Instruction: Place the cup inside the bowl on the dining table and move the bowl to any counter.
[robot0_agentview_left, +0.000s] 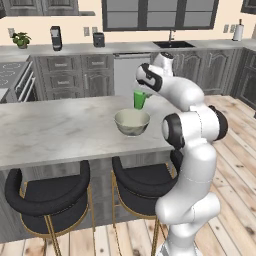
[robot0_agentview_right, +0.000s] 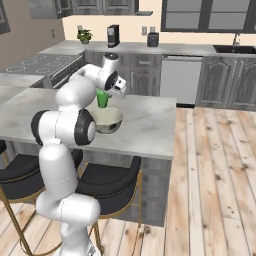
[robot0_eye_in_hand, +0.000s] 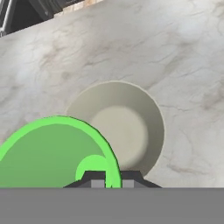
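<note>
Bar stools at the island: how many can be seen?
2. One stool sits under the dining table's near edge on the left, the other stool beside it, next to the arm's base. More may be hidden.

We see cream wall (robot0_agentview_left: 75, 22) above dark grey panelled cabinets (robot0_agentview_left: 65, 75). Dark-framed window (robot0_agentview_left: 160, 12) sits over sink (robot0_agentview_left: 173, 44). White dishwasher front (robot0_agentview_left: 131, 75) stands between cabinets. Light plank floor (robot0_agentview_right: 215, 175) runs right. Two black stools (robot0_agentview_left: 50, 192) with gold legs tuck under island. Potted plant (robot0_agentview_left: 21, 39) and coffee machine (robot0_agentview_left: 56, 37) stand near stove (robot0_agentview_left: 12, 75).
</note>
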